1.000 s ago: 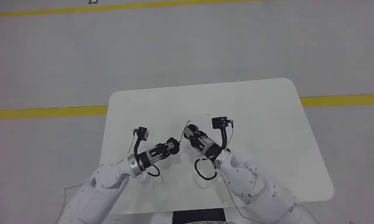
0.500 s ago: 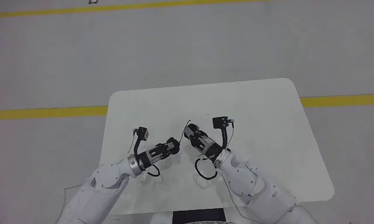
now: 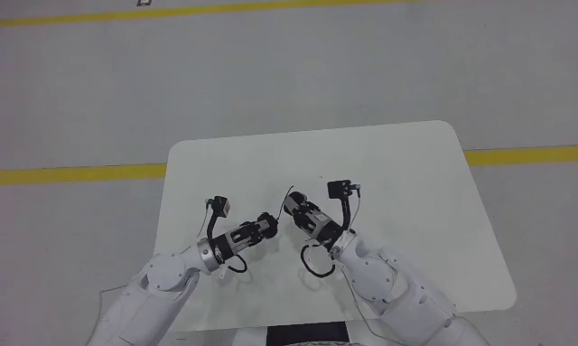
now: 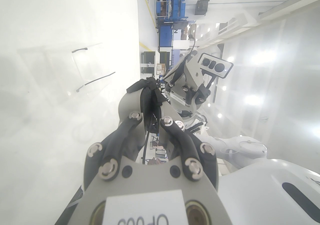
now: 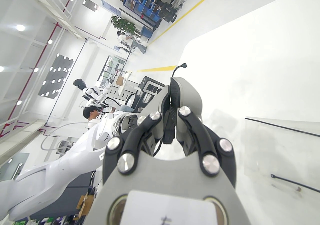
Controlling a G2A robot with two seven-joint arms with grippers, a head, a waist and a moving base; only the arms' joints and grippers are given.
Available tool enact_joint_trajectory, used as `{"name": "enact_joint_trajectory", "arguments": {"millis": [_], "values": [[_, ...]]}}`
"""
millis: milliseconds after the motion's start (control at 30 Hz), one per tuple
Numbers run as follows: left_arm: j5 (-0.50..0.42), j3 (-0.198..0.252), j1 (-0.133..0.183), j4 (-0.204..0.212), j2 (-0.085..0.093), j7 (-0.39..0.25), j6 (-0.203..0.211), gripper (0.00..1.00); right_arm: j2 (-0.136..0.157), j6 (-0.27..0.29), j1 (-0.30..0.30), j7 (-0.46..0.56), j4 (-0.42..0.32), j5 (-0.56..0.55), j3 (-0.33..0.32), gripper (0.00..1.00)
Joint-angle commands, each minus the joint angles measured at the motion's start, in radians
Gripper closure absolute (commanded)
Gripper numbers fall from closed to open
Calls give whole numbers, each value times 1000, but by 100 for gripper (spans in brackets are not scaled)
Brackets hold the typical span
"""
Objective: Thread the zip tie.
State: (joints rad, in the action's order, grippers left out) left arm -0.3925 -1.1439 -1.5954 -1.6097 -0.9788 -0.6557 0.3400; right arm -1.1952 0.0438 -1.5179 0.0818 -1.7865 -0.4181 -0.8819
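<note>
My right gripper (image 5: 172,85) is shut on a black zip tie (image 5: 179,67), whose head end curls out past the fingertips. In the top view the right gripper (image 3: 290,204) sits near the table's middle, with the thin zip tie (image 3: 290,191) sticking out from it. My left gripper (image 3: 269,223) faces it, a short gap away, tip to tip. The left gripper (image 4: 149,85) has its black pads pressed together. A thin dark strand runs down between its finger bases, and I cannot tell what it is.
Two spare zip ties (image 4: 96,80) (image 4: 79,49) lie on the white table (image 3: 406,165) in a clear tray beside the grippers; the right wrist view also shows these spare ties (image 5: 291,182) (image 5: 282,126). The table's far half and right side are bare.
</note>
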Motion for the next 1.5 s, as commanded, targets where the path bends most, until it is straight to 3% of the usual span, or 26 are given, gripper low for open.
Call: {"name": "enact_joint_trajectory", "arguments": {"millis": [0, 433, 700, 1467], "values": [[0, 0, 0, 0, 0, 0, 0, 100, -2, -1, 0, 2, 2, -1, 0, 100], [0, 0, 0, 0, 0, 0, 0, 100, -10, 0, -5, 15, 3, -5, -7, 100], [0, 0, 0, 0, 0, 0, 0, 100, -14, 36, -16, 23, -2, 19, -17, 100], [0, 0, 0, 0, 0, 0, 0, 100, -25, 36, -21, 29, 11, 1, -34, 100]]}}
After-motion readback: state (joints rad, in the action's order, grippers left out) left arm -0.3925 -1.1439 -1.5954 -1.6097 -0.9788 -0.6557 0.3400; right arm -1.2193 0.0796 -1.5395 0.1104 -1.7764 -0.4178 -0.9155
